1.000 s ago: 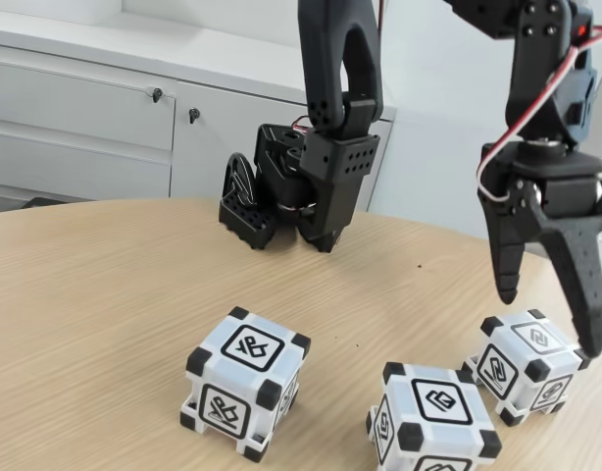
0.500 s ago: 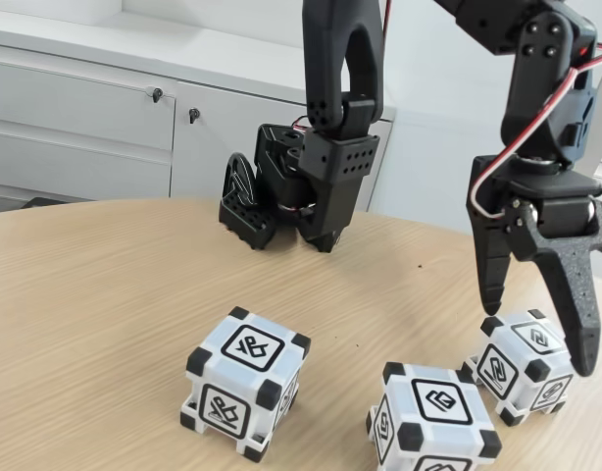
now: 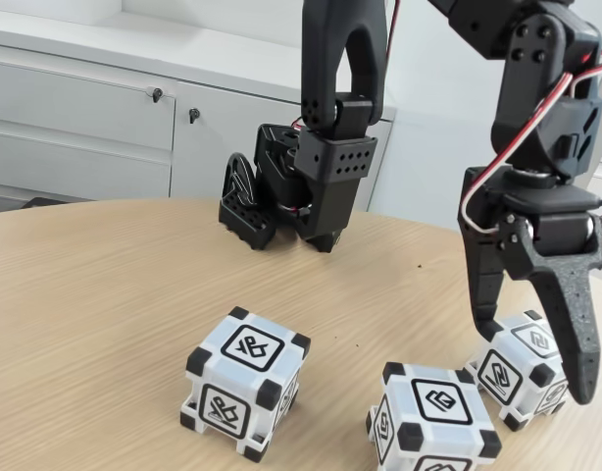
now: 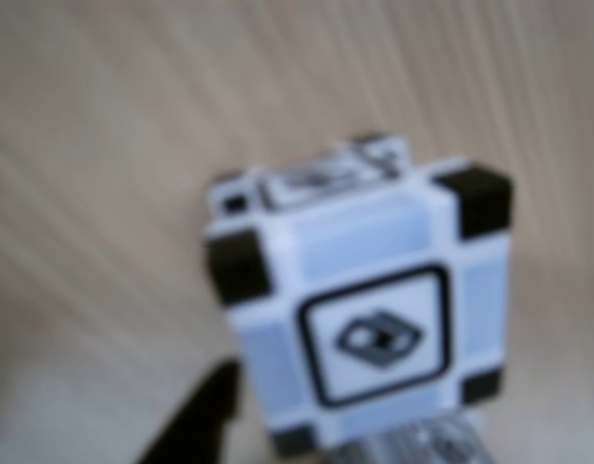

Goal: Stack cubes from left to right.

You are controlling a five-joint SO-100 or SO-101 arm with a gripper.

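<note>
At frame's right edge, the spread gripper [image 3: 534, 365] straddles a partly hidden cube [image 3: 520, 367].

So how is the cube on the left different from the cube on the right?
In the fixed view the left cube sits alone, away from the arm, while the right cube has the open gripper around it. Their black-framed symbols differ too. Both are white with black corners and rest on the wooden table.
</note>
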